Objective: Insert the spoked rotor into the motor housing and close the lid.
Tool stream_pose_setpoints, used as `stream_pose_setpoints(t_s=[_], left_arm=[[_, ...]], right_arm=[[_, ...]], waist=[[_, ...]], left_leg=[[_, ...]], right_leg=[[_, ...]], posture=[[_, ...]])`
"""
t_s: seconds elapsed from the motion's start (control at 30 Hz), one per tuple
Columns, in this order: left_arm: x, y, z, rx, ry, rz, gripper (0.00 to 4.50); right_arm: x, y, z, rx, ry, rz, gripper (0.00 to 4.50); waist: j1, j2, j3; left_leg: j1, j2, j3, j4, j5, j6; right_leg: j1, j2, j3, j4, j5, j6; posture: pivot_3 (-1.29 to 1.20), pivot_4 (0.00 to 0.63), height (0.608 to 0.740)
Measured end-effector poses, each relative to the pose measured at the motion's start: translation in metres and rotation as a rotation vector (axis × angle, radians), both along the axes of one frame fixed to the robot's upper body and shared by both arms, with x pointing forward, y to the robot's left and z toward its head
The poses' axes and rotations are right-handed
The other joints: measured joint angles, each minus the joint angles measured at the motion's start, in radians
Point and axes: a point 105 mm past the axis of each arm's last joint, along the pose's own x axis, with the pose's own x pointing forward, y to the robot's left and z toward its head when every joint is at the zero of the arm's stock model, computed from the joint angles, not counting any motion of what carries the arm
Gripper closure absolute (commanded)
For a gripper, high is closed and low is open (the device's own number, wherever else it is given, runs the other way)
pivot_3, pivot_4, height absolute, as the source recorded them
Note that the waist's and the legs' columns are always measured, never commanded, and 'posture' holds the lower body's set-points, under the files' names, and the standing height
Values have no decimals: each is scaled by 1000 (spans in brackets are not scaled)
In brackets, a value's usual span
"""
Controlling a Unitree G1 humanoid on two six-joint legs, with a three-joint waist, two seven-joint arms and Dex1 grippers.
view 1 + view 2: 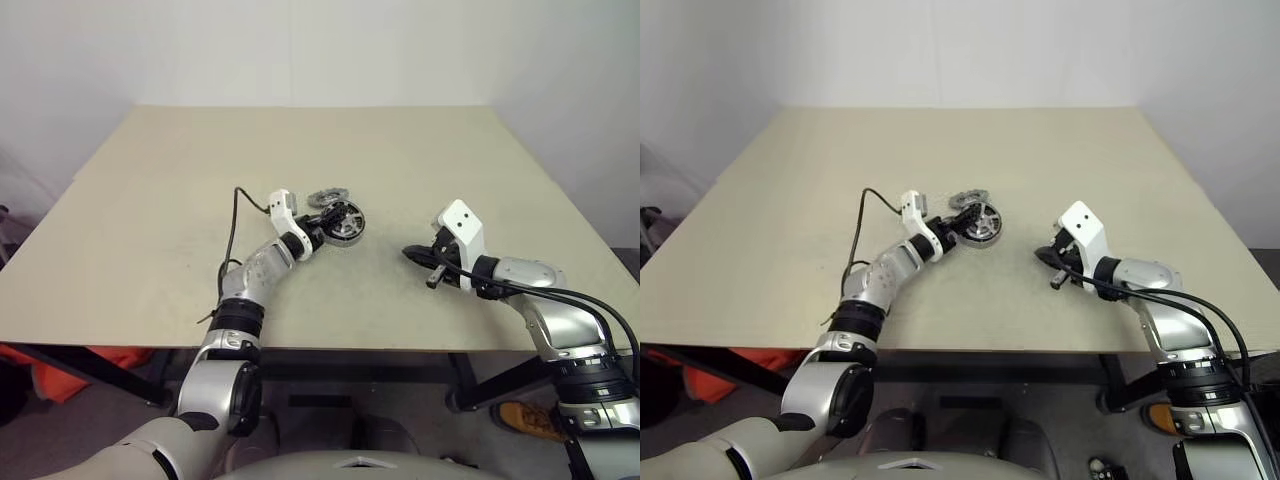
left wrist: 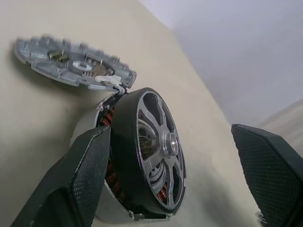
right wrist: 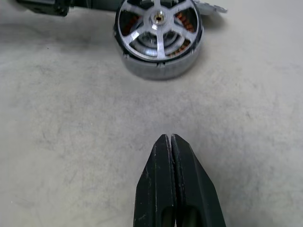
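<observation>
Motor housing [image 3: 158,64]: sits on the table [image 1: 150,230] about mid-width, slightly right of centre; copper windings show between the spokes; its silver wall faces the right wrist view.
Spoked rotor [image 2: 149,156]: already inside the housing, dark rim ringing the silver spokes and hub; in the left wrist view the rim appears to stand a little proud of the cup, so whether it is fully seated I cannot tell.
Lid [image 2: 71,64]: stands tilted just beyond the housing, on its far side, its edge at or touching the housing's rim; not yet on top, so closing is the step left.
Left gripper [image 2: 175,179]: at the housing's left side, jaws spread wide around the rotor and cup; one finger [image 2: 78,179] lies against or just beside the dark rim, the other stands clear of it; nothing clamped; likely placed so to steady or press the rotor home, or poised to go for the lid.
Right gripper [image 3: 171,179]: hangs over bare table well right of the housing, pointed toward it; fingers pressed together, holding nothing; reads as parked out of the way.
Risk: nudging the lid further off while reaching past the housing.
</observation>
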Motion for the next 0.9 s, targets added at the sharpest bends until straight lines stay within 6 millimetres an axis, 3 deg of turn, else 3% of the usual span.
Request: stream_pose_setpoints(t_s=[0.1, 0.17, 0.3, 0.43, 0.53, 0.6, 0.77, 0.9], left_arm=[[5, 16, -1, -222, 144, 61, 214], [5, 14, -1, -193, 132, 52, 214], [3, 4, -4, 52, -4, 42, 214], [5, 16, -3, -209, 155, 65, 214], [6, 12, -3, -99, 107, 67, 214], [7, 13, -2, -160, 151, 68, 214], [-3, 6, -1, -211, 255, -74, 214], [-23, -12, -1, -282, 359, -255, 214]], right_arm=[[0, 0, 0, 0, 0, 0, 4500], [0, 0, 0, 0, 0, 0, 4500], [0, 1, 0, 1, -1, 1, 4500], [1, 1, 1, 0, -2, 2, 4500], [1, 1, 0, -2, -2, 1, 4500], [1, 1, 0, -2, -2, 1, 4500], [1, 0, 0, -6, -1, -1, 4500], [2, 0, 0, -7, -3, 0, 4500]], waist=[[-4, 0, 0], [1, 0, 0], [10, 0, 0], [7, 0, 0], [7, 0, 0], [7, 0, 0], [18, 2, -1], [43, 2, -1]], left_leg=[[0, 0, 1, 0, 0, -1], [0, 0, 1, 0, 0, -1], [-1, -1, -1, 2, -1, 1], [1, 0, 1, 3, 0, 0], [0, -1, 0, 3, 0, 0], [0, -1, 1, 4, 0, 0], [0, -2, 1, 4, -1, 1], [-2, -3, 1, 8, -2, 4]], right_leg=[[0, 0, 0, 1, 0, 0], [0, 0, 0, 1, 0, 0], [1, -1, 0, 0, 0, 0], [1, -1, 0, 3, 0, 0], [1, -1, 0, 2, 0, 0], [1, -1, 0, 3, 0, 0], [1, -2, 0, 3, 0, 0], [2, -4, 0, 3, 0, 0]], posture=[[0, 0, 740], [0, 0, 740], [0, 0, 740], [0, 0, 740], [0, 0, 740], [0, 0, 740], [0, 0, 740], [0, 0, 740]])
